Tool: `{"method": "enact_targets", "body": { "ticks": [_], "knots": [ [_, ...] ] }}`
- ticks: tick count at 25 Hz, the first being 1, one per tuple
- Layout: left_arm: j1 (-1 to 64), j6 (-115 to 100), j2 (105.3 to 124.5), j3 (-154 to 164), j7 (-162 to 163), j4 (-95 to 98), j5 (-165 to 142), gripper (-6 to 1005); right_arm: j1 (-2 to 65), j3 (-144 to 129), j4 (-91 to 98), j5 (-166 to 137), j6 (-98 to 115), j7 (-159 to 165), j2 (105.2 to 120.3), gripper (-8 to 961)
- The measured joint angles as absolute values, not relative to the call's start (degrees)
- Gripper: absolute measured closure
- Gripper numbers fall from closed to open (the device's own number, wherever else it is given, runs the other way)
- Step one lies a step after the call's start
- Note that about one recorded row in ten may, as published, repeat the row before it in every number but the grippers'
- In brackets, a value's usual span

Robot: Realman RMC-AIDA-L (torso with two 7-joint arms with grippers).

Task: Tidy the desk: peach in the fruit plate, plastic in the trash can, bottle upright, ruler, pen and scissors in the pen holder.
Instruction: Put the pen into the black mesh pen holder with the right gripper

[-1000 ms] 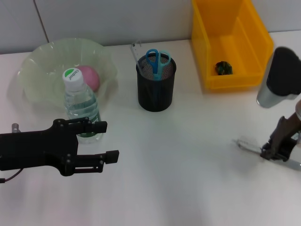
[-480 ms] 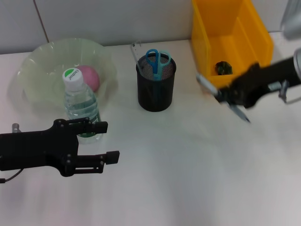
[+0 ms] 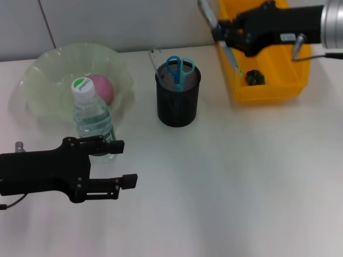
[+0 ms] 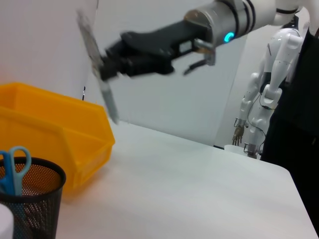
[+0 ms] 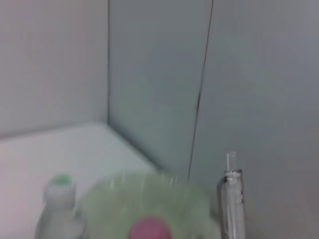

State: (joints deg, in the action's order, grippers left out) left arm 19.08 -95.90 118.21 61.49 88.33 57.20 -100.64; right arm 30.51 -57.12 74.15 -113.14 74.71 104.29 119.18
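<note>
My right gripper [image 3: 224, 32] is shut on a clear pen [image 3: 217, 29], held tilted in the air over the left rim of the yellow trash can [image 3: 292, 59]. The pen [image 4: 99, 84] also shows in the left wrist view, and the pen [image 5: 232, 199] in the right wrist view. Dark plastic [image 3: 255, 77] lies inside the can. The black mesh pen holder [image 3: 177, 101] holds blue scissors [image 3: 179, 68] and a ruler [image 3: 155, 59]. A pink peach [image 3: 103, 88] sits in the green fruit plate [image 3: 48, 69]. The bottle [image 3: 92, 120] stands upright. My left gripper [image 3: 127, 162] is open just in front of the bottle.
The yellow trash can stands at the back right against the wall. The fruit plate fills the back left, with the bottle at its front rim. White desk surface stretches across the front and right.
My right arm lifted the pen from the desk's right front and carried it up, back and leftward to above the trash can's left rim. The left arm stayed put.
</note>
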Motion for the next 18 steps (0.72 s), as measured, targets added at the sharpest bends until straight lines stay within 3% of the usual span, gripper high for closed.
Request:
{"method": "enact_targets", "body": {
  "ticks": [18],
  "knots": [
    [20.49,-96.92,118.13,61.4,89.38,57.39,-100.86,192,37.99,-70.79,54.21,-100.15,51.66,90.92,119.24,832]
  ]
}}
